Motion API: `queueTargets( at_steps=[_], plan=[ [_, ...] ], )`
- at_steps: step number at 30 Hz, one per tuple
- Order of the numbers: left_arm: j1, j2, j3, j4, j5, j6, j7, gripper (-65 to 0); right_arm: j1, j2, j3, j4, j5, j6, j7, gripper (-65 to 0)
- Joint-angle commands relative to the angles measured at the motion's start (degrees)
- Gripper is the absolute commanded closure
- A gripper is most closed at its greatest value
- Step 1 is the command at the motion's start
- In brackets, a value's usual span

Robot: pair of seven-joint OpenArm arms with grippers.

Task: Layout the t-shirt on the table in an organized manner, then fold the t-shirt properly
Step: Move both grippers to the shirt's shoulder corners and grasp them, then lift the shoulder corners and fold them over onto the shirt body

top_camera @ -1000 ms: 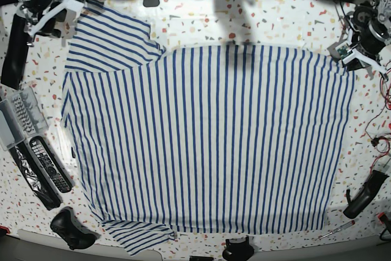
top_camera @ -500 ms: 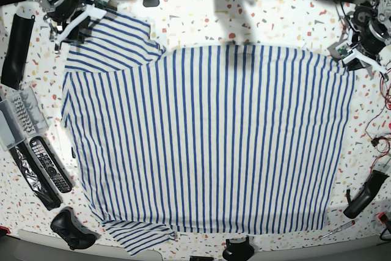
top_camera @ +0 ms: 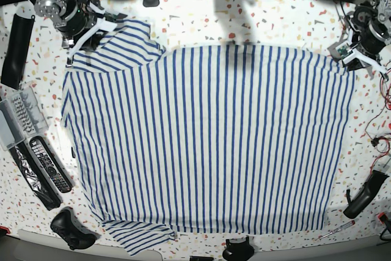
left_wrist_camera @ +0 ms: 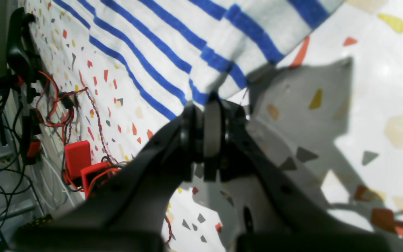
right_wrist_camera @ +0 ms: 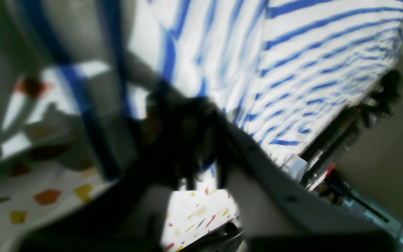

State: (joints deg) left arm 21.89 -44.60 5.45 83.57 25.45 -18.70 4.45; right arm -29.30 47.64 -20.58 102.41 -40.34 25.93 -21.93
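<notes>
My left tool (left_wrist_camera: 205, 105) pinches and my right tool (top_camera: 101, 25) is closing on the t-shirt (top_camera: 208, 139), spread on the surface (top_camera: 256, 19); folding remains.

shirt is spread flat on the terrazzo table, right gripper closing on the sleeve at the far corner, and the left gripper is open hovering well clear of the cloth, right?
Not quite. The left gripper is shut on the t-shirt's corner, as the left wrist view shows: its jaws are closed with the striped edge caught between them. The rest stands: the shirt lies spread on the table, and the right gripper is closing on the far sleeve.
</notes>
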Motion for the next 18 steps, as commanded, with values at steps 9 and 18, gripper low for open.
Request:
queueTargets(
  at_steps=[9,18],
  plan=[
    [1.2,-1.7,-0.5,1.1,-0.3,-0.4,3.5,0.0,-0.8,2.8,0.1,3.2,3.4,-3.3,-3.7,0.0],
    [15.8,-6.9,-0.6,8.3,-1.6,-0.3,8.6,0.0,-13.1,9.2,4.1,12.3,7.8,-3.3,-14.8,0.0]
  ],
)
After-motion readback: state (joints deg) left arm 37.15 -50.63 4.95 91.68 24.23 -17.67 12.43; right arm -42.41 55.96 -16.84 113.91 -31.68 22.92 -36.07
